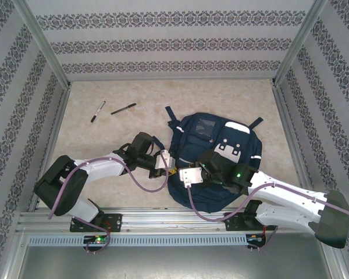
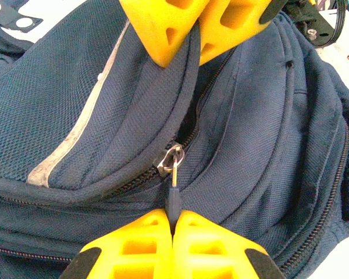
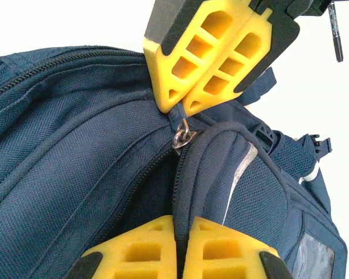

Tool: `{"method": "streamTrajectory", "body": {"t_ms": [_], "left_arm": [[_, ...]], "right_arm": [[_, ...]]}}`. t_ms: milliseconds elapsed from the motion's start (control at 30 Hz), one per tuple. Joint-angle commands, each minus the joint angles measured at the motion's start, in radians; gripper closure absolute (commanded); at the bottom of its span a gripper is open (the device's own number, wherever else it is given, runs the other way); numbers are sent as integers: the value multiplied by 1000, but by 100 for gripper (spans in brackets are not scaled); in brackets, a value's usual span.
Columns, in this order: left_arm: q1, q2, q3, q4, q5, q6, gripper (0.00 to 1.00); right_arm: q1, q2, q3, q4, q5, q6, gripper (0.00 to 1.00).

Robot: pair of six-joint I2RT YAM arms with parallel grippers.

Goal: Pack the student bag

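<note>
Two pens (image 1: 123, 108) lie left of the student bag (image 1: 192, 136) (well apart).

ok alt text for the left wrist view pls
The left tool, shut, pinches the zipper pull of the navy student bag. Above, the right tool grips a fold of the bag's fabric beside the slider.
</note>
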Motion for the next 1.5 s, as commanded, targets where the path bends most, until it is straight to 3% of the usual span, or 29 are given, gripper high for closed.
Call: {"method": "streamTrajectory", "body": {"t_ms": [0, 367, 533, 667, 767, 833, 900, 933, 1033, 1233, 1333, 1400, 1467], "left_arm": [[3, -24, 6, -4, 6, -7, 100], [114, -16, 73, -75, -175, 26, 100], [114, 90, 163, -57, -264, -2, 100], [114, 156, 198, 37, -290, -101, 100], [115, 203, 238, 111, -399, -282, 88], [121, 209, 270, 124, -478, -388, 64], [135, 179, 270, 128, -452, -430, 54], [142, 153, 261, 140, -457, -483, 43], [164, 67, 274, 58, -672, -694, 12], [299, 14, 481, -433, -717, -887, 5], [343, 79, 585, -607, -742, -769, 4], [362, 157, 660, -678, -820, -704, 3], [400, 275, 780, -756, -923, -728, 8]], "right_arm": [[2, -42, 39, -11, -91, -38, 100], [26, -126, -5, -89, -201, -83, 100], [41, -126, -14, -29, -231, -94, 100], [39, -105, -10, 68, -227, -41, 100], [24, -92, -9, 159, -226, 40, 100], [4, -80, -26, 233, -189, 120, 100], [-29, -53, -30, 263, -134, 214, 100], [-53, -38, -28, 270, -126, 284, 100], [-111, -3, -38, 329, -128, 536, 100], [-150, 72, -36, 403, -20, 911, 100], [-181, 114, -29, 443, 6, 1065, 100], [-204, 142, -23, 481, -9, 1128, 100], [-226, 171, -18, 527, -44, 1146, 100]]}}
